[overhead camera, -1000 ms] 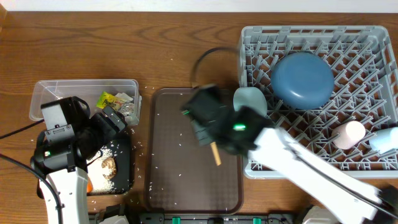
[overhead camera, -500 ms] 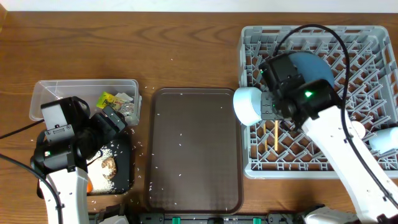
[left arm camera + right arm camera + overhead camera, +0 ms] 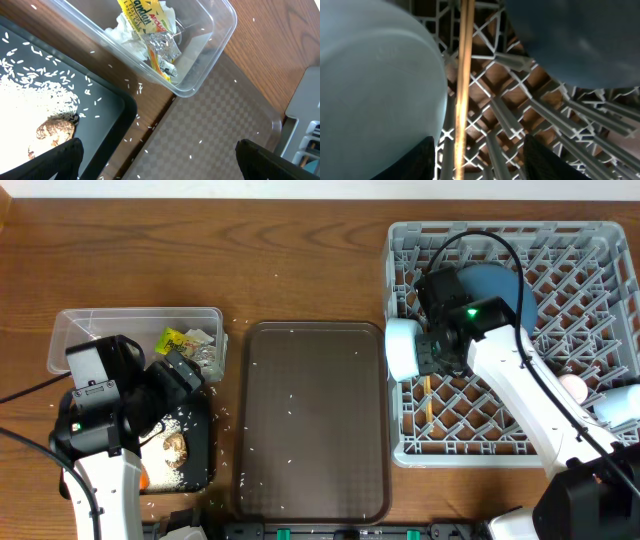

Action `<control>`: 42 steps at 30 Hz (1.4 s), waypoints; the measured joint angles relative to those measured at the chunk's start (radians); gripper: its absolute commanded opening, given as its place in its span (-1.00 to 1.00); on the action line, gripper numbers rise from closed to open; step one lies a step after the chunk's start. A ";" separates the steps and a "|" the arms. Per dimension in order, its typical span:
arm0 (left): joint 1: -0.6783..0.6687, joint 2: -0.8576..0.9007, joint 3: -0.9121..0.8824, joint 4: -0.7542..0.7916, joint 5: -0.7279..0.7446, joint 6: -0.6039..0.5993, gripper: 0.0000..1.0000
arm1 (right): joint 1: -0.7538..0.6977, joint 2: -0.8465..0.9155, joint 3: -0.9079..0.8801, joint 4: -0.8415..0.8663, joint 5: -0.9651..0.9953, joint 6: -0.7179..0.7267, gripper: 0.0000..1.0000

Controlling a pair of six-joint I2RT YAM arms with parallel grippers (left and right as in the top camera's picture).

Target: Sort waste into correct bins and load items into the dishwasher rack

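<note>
From above you get bright, even light; the table (image 3: 300,260) looks sharp, with only small, soft shadows. In your left wrist view the foil on the wrapper (image 3: 162,50) shines at 12 o'clock, and the dark fingers (image 3: 60,162) at 7 and 5 o'clock look fuzzy. Your right wrist view is dim and close: the white bowl (image 3: 375,85) at 9 o'clock is blurry, the blue plate (image 3: 580,40) at 1 o'clock is maybe in shadow, and the chopstick (image 3: 464,85) catches warm light.

We've got rack (image 3: 500,226) R, serving tray (image 3: 312,460) centre, tub (image 3: 140,311) L w/ wrapper (image 3: 177,340) in it, shallow tray (image 3: 200,460) just in front of tub. In rack: bowl (image 3: 401,348) at L edge, plate (image 3: 498,285) behind-R of it, chopsticks (image 3: 426,398) in front.
</note>
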 measured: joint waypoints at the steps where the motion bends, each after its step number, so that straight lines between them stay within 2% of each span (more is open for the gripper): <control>1: 0.000 0.000 0.000 0.000 0.000 0.000 0.96 | 0.000 0.000 0.002 -0.005 -0.005 -0.003 0.08; 5: 0.000 0.000 0.000 0.000 0.000 0.000 0.96 | -0.008 -0.026 0.027 -0.050 -0.050 -0.012 0.21; 6: 0.000 0.000 0.000 0.000 0.000 0.000 0.96 | -0.007 -0.044 0.035 -0.060 -0.071 -0.013 0.29; 8: 0.000 0.000 0.000 0.000 0.000 0.000 0.96 | 0.002 -0.103 0.053 -0.068 -0.122 -0.015 0.65; 9: 0.000 0.000 0.000 0.000 0.000 0.000 0.96 | 0.010 -0.142 0.061 -0.067 -0.146 -0.013 0.99; 17: 0.000 0.000 0.000 0.000 0.000 0.000 0.96 | 0.080 -0.501 0.101 -0.047 -0.277 0.000 0.98; 18: 0.000 0.000 0.000 0.000 0.000 0.000 0.96 | 0.082 -0.536 0.101 -0.047 -0.281 0.011 0.93; 19: 0.000 0.000 0.000 -0.001 0.000 0.000 0.96 | 0.084 -0.569 0.101 -0.042 -0.287 0.028 0.98; 24: 0.000 0.000 0.000 0.000 0.000 0.000 0.96 | 0.089 -0.690 0.101 0.002 -0.285 0.112 0.99; 29: 0.000 0.000 0.000 0.000 0.000 0.000 0.96 | 0.089 -0.753 0.101 -0.017 -0.243 0.121 0.98; 34: 0.000 0.000 0.000 0.000 0.000 0.000 0.96 | 0.089 -0.758 0.101 -0.023 -0.209 0.019 0.99; 38: 0.000 0.000 0.000 0.000 0.000 0.000 0.96 | 0.089 -0.760 0.091 -0.014 -0.205 -0.121 0.98; 42: 0.000 0.000 0.000 0.000 0.000 0.000 0.96 | 0.087 -0.809 -0.015 0.109 -0.202 -0.245 0.99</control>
